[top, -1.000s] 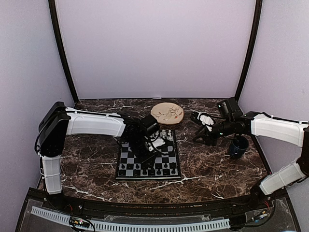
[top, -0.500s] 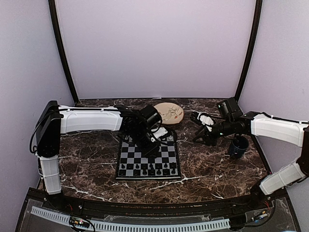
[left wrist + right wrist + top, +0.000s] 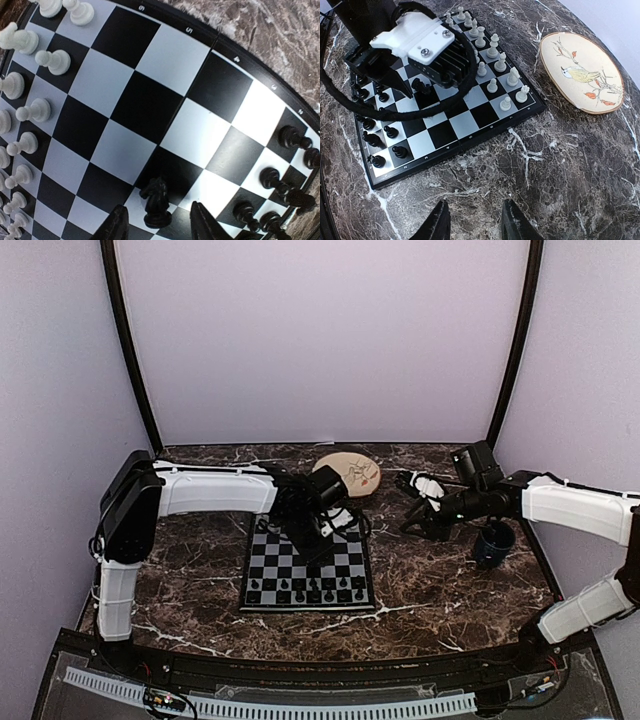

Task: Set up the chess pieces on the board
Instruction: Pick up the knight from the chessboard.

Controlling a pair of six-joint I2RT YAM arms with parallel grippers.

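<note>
The left end effector (image 3: 159,214) hangs low over the board (image 3: 145,107), its fingers (image 3: 119,226) part way open, with a black knight (image 3: 155,200) standing between them and a small gap on each side, so it holds nothing. The board lies flat on the desk (image 3: 560,165), with white pieces (image 3: 50,61) along one edge and black pieces (image 3: 280,180) along the other. The right end effector (image 3: 475,220) is above the desk beside the board, near the round plate (image 3: 581,72), part way open and empty.

White-shelled arms (image 3: 210,492) with black joints and bases — a black cable (image 3: 385,114) loops below the left wrist's white screwed plate (image 3: 415,35).
</note>
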